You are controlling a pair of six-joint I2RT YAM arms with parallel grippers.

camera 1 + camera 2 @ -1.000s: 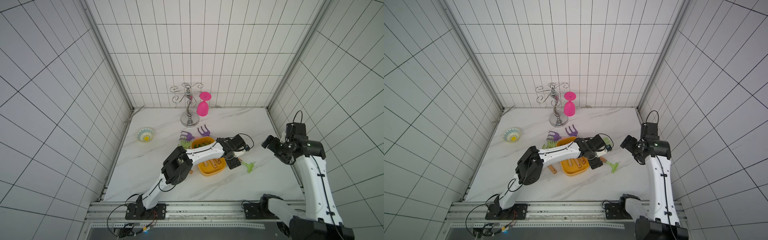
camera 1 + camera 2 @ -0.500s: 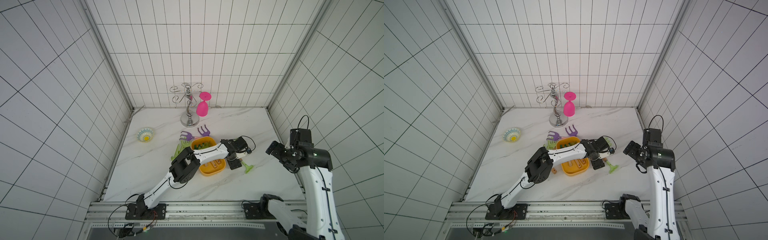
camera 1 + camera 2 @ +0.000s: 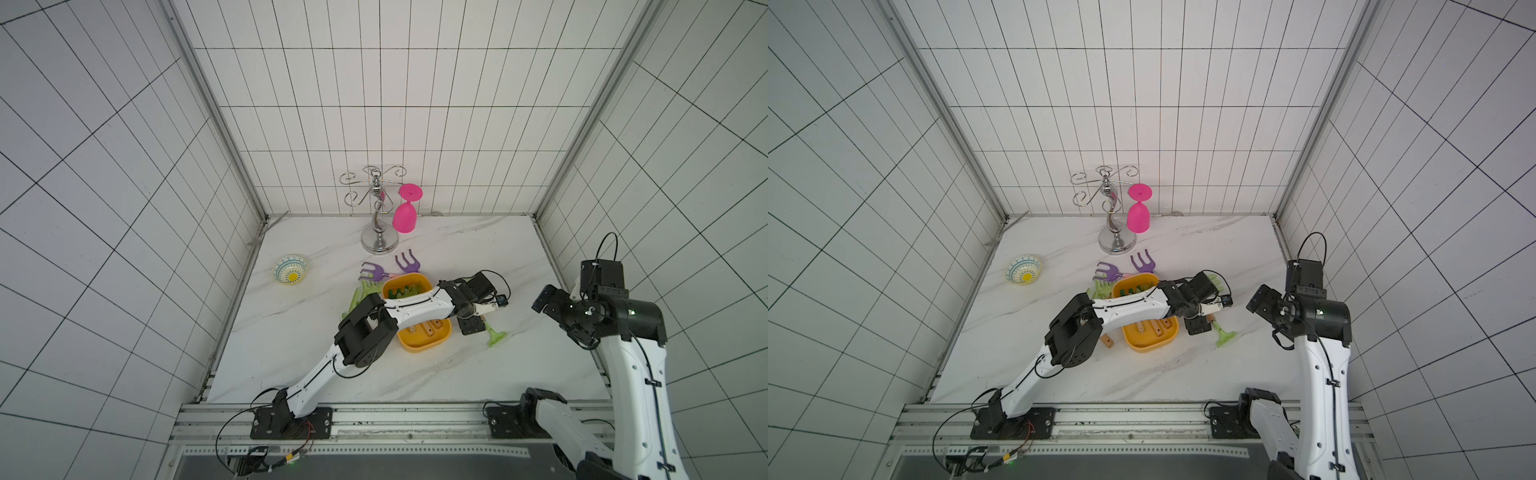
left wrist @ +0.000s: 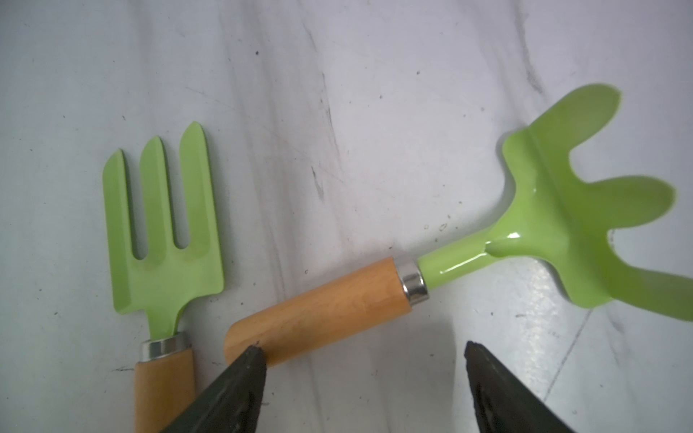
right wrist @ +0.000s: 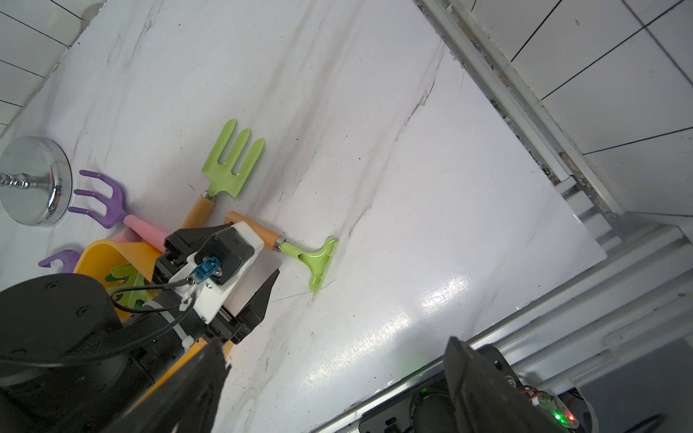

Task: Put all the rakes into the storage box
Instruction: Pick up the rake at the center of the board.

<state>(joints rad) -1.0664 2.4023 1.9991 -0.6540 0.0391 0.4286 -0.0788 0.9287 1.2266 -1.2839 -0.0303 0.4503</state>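
Note:
The rake [image 4: 375, 296] has a light green head with bent tines and a wooden handle. It lies flat on the marble just right of the storage box [image 3: 419, 345], a yellow-orange tub, and its head [image 3: 496, 336] points to the front right. The tub [image 3: 1148, 343] holds green-headed tools with wooden handles. My left gripper [image 4: 362, 354] is open and low over the handle's butt end, with one fingertip [image 4: 251, 360] overlapping that end. Both top views show the left gripper [image 3: 482, 309] reaching across the tub. My right gripper [image 5: 337, 360] hangs open and empty above the front right of the table.
A green hand fork [image 4: 161, 232] lies beside the rake's handle. Two purple rakes [image 3: 372, 272] [image 3: 407, 264] lie behind the tub, and more green tools [image 3: 361, 295] lie to its left. At the back stands a chrome stand [image 3: 378, 216] with a pink glass [image 3: 405, 212]. A patterned bowl [image 3: 291, 270] sits at the left.
The right arm has drawn back a little toward the front right. The left elbow has shifted slightly right, while its gripper stays open by the rake.

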